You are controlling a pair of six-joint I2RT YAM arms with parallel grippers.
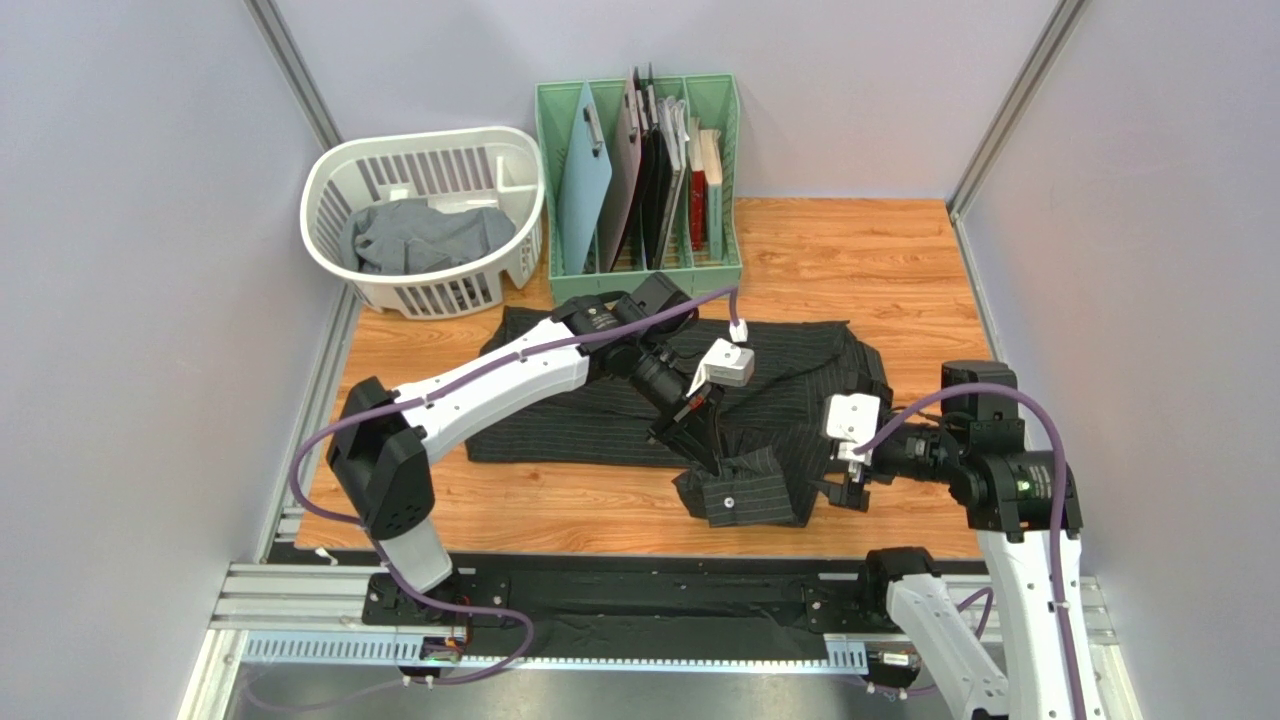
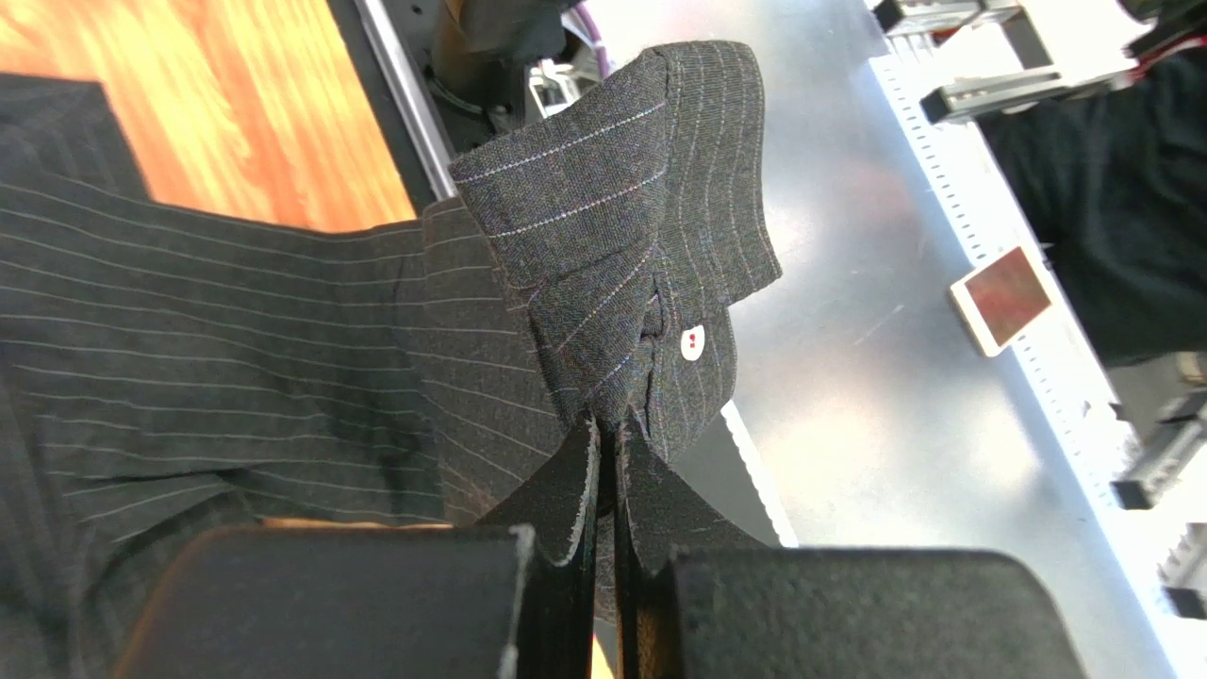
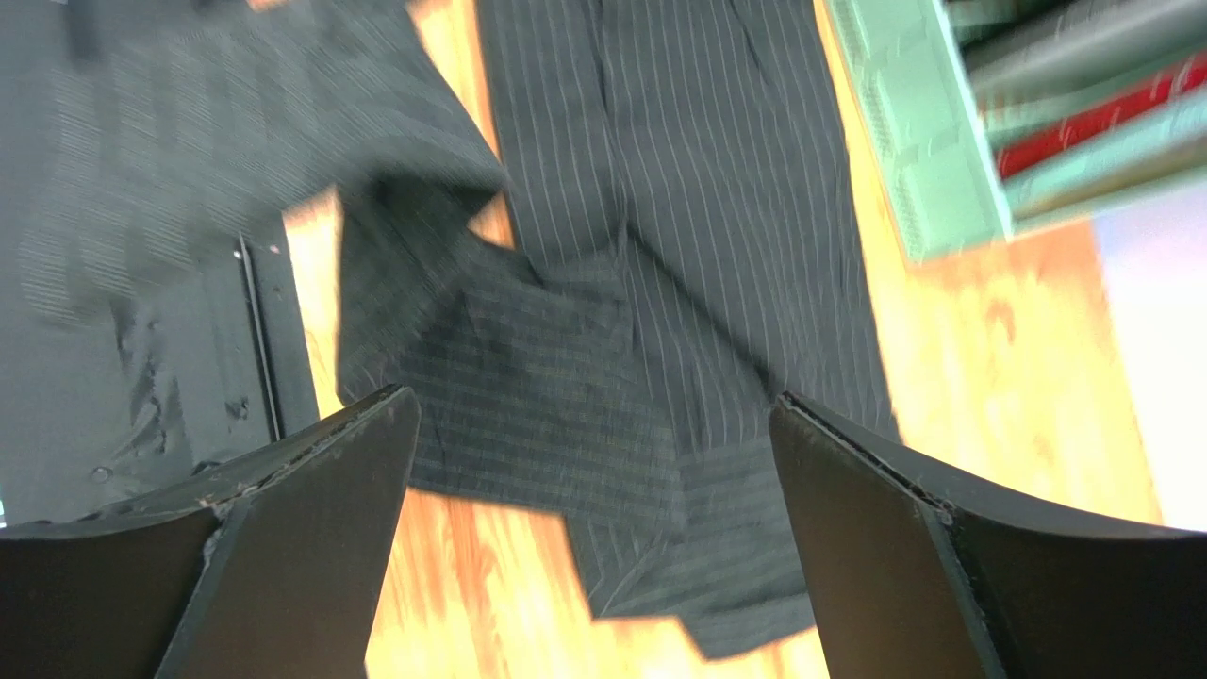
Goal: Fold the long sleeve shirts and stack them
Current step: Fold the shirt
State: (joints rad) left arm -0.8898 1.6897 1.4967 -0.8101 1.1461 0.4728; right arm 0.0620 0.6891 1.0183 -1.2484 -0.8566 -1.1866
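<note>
A black pinstriped long sleeve shirt point(image 1: 601, 405) lies spread across the wooden table point(image 1: 842, 270). My left gripper point(image 1: 694, 446) is shut on one of its sleeves just behind the cuff point(image 1: 744, 495). In the left wrist view the cuff point(image 2: 624, 212) with a white button point(image 2: 692, 340) sticks out past the left gripper point(image 2: 612, 442), lifted off the table. My right gripper point(image 1: 831, 483) hovers open beside that cuff, near the shirt's right side. Its wrist view shows the right gripper point(image 3: 591, 403) wide apart above pinstriped cloth point(image 3: 567, 382), holding nothing. A plain grey shirt point(image 1: 428, 233) lies crumpled in the basket.
A white laundry basket point(image 1: 338, 165) stands at the back left. Next to it is a green rack point(image 1: 564, 180) of boards and folders, close behind the shirt's far edge. Grey walls close in both sides. The arms' black base rail point(image 1: 601, 600) runs along the near edge.
</note>
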